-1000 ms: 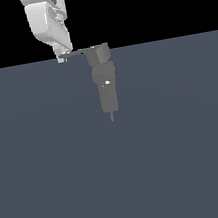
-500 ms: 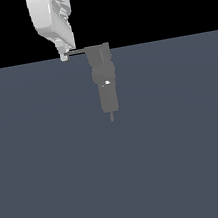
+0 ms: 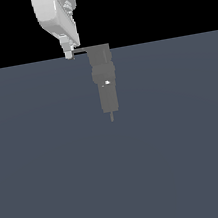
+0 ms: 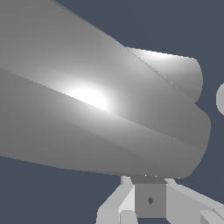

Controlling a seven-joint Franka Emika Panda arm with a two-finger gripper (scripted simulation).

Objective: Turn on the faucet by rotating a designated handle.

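Note:
In the exterior view the matte-grey faucet [image 3: 105,81] stands upright with a white spot on its middle block and a thin pin at its lower end. Its thin grey handle [image 3: 81,51] projects from the top block toward the exterior view's left. My gripper [image 3: 69,54] hangs from the white arm with its tip at the handle's free end, seemingly touching it. In the wrist view a large grey surface [image 4: 87,105] fills most of the picture. My fingers [image 4: 114,205] stand apart just below it, with a grey piece showing in the gap between them.
A flat dark blue-grey floor [image 3: 121,180] spreads around and in front of the faucet. The background above the horizon is black. Nothing else shows.
My gripper has shifted a little toward the exterior view's right, staying at the handle's tip. The handle now looks shorter and level. The faucet body has not moved.

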